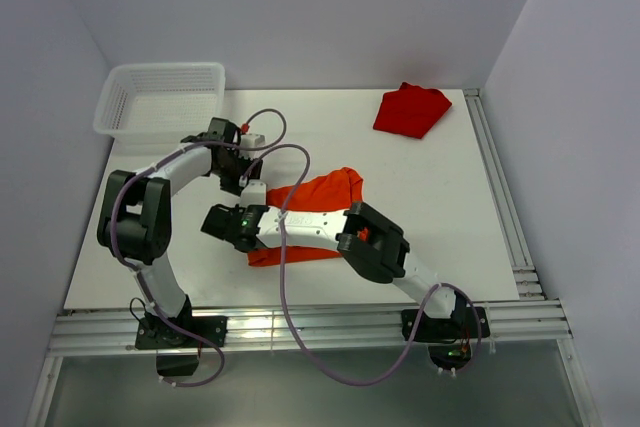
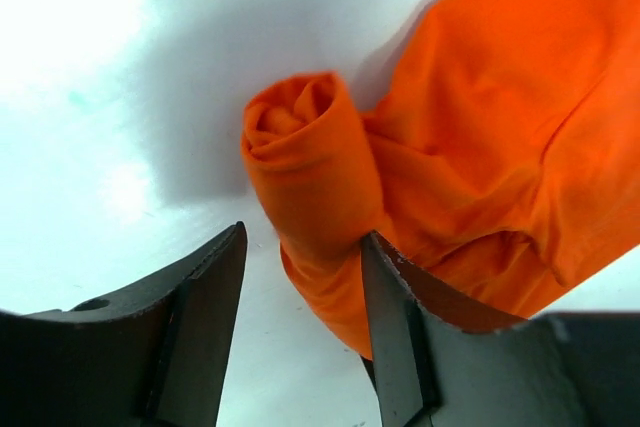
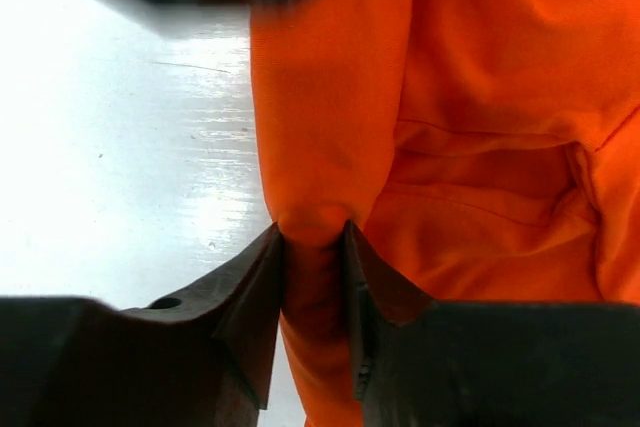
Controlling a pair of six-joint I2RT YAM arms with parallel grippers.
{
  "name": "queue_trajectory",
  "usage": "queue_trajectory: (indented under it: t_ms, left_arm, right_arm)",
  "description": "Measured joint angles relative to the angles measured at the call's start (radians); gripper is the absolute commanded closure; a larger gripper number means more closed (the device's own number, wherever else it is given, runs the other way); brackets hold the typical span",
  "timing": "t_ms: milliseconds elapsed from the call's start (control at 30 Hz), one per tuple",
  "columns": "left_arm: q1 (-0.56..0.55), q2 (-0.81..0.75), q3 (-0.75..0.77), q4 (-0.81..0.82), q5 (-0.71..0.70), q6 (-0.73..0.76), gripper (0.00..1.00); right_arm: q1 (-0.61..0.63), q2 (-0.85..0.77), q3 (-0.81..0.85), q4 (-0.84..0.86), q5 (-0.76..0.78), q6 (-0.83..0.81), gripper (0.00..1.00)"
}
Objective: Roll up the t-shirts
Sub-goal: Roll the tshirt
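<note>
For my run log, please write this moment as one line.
orange t-shirt: partly rolled | left pincer: open beside roll | right pincer: shut on orange t-shirt | red t-shirt: lying apart

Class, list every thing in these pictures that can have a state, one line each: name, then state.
orange t-shirt: partly rolled along one edge, the rest lying flat.
red t-shirt: unrolled, in a loose heap at the far right.
basket: upright, far left.
left gripper: open, jaws either side of the roll's end.
right gripper: shut on the orange t-shirt's roll.
</note>
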Motion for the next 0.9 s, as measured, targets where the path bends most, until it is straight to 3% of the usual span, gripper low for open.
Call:
queue_trajectory:
  t_ms: [100,200,500,667,900]
  left_arm:
    - [0.020,0.010,0.072,-0.035,0.024,0.011,0.44]
    - [0.058,0.011,0.132,-0.052,0.046,0.017,0.44]
    - [0.157,0.011,0.170,-0.100,0.089,0.047,0.45]
    - [0.169,0.011,0.125,-0.097,0.105,0.066,0.45]
    - [0.169,0.011,0.029,-0.089,0.137,0.067,0.45]
  right_arm:
    - [0.000,-0.024,-0.055,0.064,-0.008,-0.003,0.72]
    - [-0.015,-0.105,-0.210,0.224,-0.061,-0.012,0.75]
    - [-0.140,-0.293,-0.721,0.937,-0.411,0.024,0.78]
    - [-0.203,-0.283,-0.866,1.268,-0.548,0.106,0.77]
    - [-0.228,-0.195,-0.914,1.559,-0.644,0.216,0.77]
